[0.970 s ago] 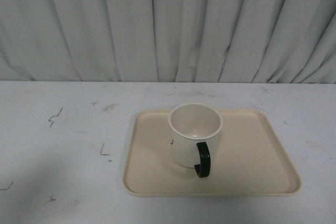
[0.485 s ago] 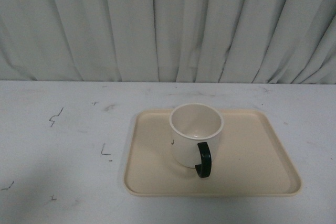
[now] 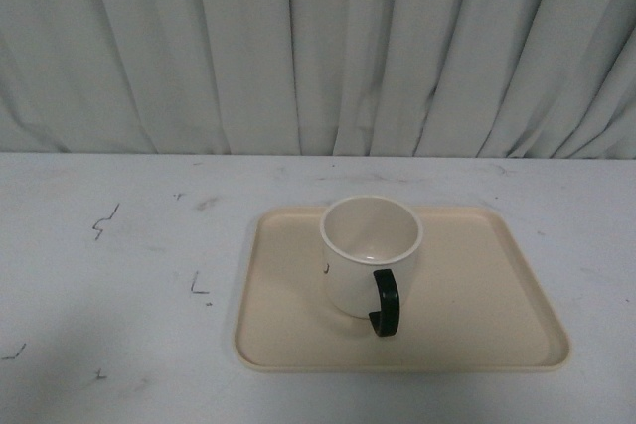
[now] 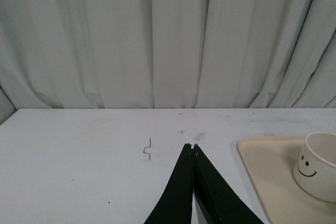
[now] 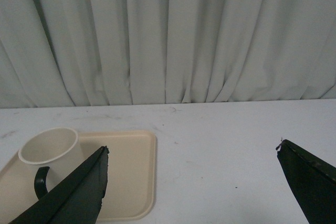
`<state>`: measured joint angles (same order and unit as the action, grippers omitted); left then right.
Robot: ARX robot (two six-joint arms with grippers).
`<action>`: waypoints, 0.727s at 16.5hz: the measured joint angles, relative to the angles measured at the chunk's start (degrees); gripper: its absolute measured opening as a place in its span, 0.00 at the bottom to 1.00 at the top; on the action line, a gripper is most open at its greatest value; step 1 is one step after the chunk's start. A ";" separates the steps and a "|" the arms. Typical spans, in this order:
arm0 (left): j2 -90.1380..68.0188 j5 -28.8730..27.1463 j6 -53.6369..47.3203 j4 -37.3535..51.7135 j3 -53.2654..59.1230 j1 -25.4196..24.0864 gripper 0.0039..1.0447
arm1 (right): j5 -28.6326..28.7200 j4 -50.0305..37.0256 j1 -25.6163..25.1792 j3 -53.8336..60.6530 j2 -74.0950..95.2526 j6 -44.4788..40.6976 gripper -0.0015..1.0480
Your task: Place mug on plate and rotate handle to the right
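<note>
The cream mug point(image 3: 368, 250) stands upright on the beige plate point(image 3: 477, 295), a little left of the plate's middle. Its black handle point(image 3: 385, 302) faces the camera, turned slightly right. Neither gripper shows in the front view. In the left wrist view my left gripper point(image 4: 192, 147) is shut with nothing in it, and the mug point(image 4: 317, 163) with its smiley face sits on the plate point(image 4: 262, 166) off to one side. In the right wrist view my right gripper point(image 5: 193, 150) is wide open over bare table, with the mug point(image 5: 50, 153), handle point(image 5: 39, 179) and plate point(image 5: 131, 166) beside one finger.
The white table point(image 3: 119, 275) carries small dark scuff marks point(image 3: 103, 220) left of the plate. A pale pleated curtain point(image 3: 318, 47) hangs along the far edge.
</note>
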<state>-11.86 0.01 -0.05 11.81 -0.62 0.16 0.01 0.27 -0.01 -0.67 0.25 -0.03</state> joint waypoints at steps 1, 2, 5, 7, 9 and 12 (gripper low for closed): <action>0.98 -0.02 0.00 -0.76 0.00 0.00 0.01 | 0.00 0.00 0.00 0.00 0.00 0.00 0.94; 1.81 -0.02 0.00 -1.73 0.00 0.00 0.01 | 0.00 0.00 0.00 0.00 0.00 0.00 0.94; 11.37 -0.02 0.02 -10.93 -0.33 0.00 0.01 | -0.02 0.04 0.00 0.00 0.00 0.02 0.94; 11.39 -0.02 0.00 -12.26 -0.04 0.00 0.01 | 0.00 0.00 0.00 0.00 0.00 0.00 0.94; 11.37 -0.02 0.02 -12.02 -0.04 0.00 0.58 | 0.68 -6.03 -0.31 -1.66 6.43 0.96 0.94; 11.37 -0.02 0.02 -12.02 -0.04 0.00 0.94 | 2.14 -11.80 3.13 -18.27 32.44 5.53 0.94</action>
<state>-0.49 -0.01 -0.03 -0.21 -0.67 0.16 2.15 -11.53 3.11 -18.94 32.69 5.50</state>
